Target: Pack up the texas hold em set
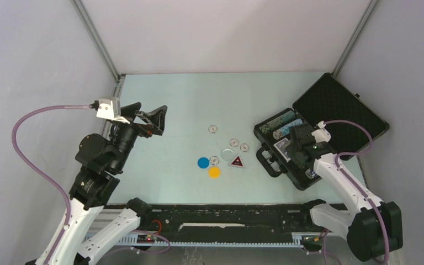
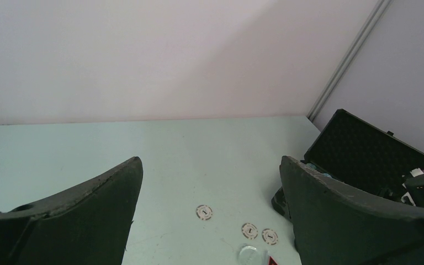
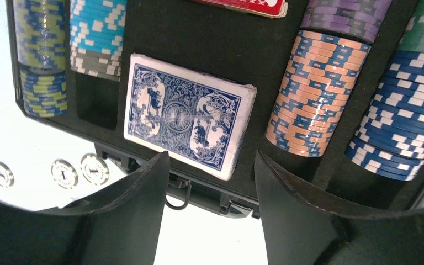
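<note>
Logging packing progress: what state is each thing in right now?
Case: open, lid tilted back.
Deck: in case, back up.
Chip rows: slotted in case.
Blue disc: loose on table.
Yellow disc: loose on table.
Clear disc: loose on table.
Red marker: loose on table.
White chips: loose on table.
Left gripper: open, empty.
Right gripper: open, over deck.

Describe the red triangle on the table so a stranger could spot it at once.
Start at the open black case on the right of the table. Just left of its handle lies a cluster of small discs; the triangle sits at that cluster's near-right edge, beside the clear disc. It is the only red, three-cornered piece among round ones.
</note>
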You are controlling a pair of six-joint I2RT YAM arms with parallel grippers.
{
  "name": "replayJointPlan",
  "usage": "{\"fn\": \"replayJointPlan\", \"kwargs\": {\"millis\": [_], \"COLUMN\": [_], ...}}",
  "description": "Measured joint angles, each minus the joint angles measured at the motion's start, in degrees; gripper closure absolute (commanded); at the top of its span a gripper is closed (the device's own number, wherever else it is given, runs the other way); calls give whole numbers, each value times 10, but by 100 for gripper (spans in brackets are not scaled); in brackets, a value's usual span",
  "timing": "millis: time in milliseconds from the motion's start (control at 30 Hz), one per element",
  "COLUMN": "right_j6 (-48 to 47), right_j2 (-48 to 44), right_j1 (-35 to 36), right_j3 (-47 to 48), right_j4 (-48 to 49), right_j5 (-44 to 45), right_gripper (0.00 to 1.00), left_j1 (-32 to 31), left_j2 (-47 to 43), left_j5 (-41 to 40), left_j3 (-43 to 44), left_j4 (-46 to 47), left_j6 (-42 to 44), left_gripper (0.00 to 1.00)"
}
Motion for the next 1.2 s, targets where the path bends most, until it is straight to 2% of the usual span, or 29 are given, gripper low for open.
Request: {"fn": "replayJointPlan", "kwargs": {"millis": [267, 567, 633, 700, 833, 867, 967, 1067, 1200], "right_j6": [45, 64, 65, 62, 24, 3, -71, -159, -228], "right_j2": [43, 59, 59, 56, 44, 36, 6, -11, 22], "right_j1": [-8, -10, -11, -10, -6, -4, -2, -8, -11], "right_j3": [-3, -23, -24, -24, -20, -19, -19, -15, 30], "right_j4": [27, 44, 46, 47, 54, 54, 65, 103, 111], "right_j5": [11, 20, 20, 19, 5, -4, -40, -99, -139], "right_gripper": [53, 56, 52, 44, 18, 16, 1, 0, 0], "left_j1": [0, 0, 0, 0, -6, -8, -14, -21, -31], "left_j2": [0, -5, -5, -5, -6, -7, -10, -10, 0], "left_j5": [0, 0, 0, 1, 3, 3, 3, 3, 3], "left_j3": [0, 0, 0, 0, 0, 0, 0, 0, 0], "left_j4": [0, 0, 0, 0, 0, 0, 0, 0, 2], "left_j6": [0, 0, 0, 0, -1, 0, -1, -1, -1], "left_gripper": [0, 0, 0, 0, 0, 0, 0, 0, 0]}}
